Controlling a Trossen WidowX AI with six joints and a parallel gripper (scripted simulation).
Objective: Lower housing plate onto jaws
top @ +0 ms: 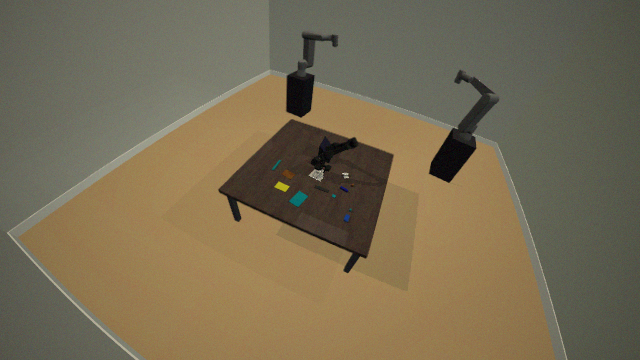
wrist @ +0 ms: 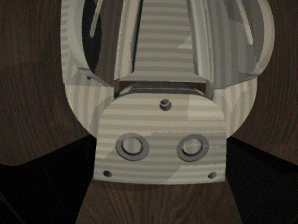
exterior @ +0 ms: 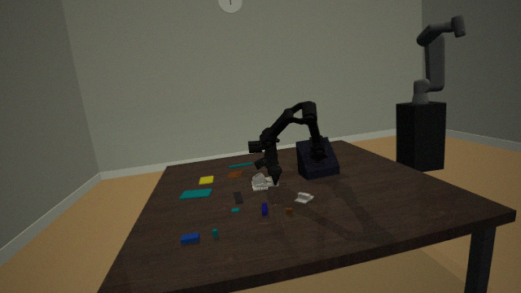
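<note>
The pale housing plate [wrist: 161, 120] lies across the near end of the white assembly [top: 316, 175] [exterior: 260, 187], between my fingers. My gripper [wrist: 160, 141] [exterior: 275, 181] is shut on the plate's two side edges, with dark fingers at left and right in the wrist view. Two grey-ringed holes show pale round stub tops, the left stub [wrist: 132, 145] and the right stub [wrist: 192, 145]. The jaws' pins are hidden under the plate. Whether the plate is level and fully down cannot be told. Striped walls of the assembly rise beyond the plate.
A separate white part [top: 345, 175] [exterior: 304, 198] lies on the table [top: 260, 175] [exterior: 346, 228]. A black strip [exterior: 238, 198], a dark blue block [exterior: 264, 209] and an orange block [exterior: 289, 211] lie nearby. Teal plate [exterior: 196, 194], yellow plate [exterior: 206, 180] and brown plate [exterior: 234, 174] lie left.
</note>
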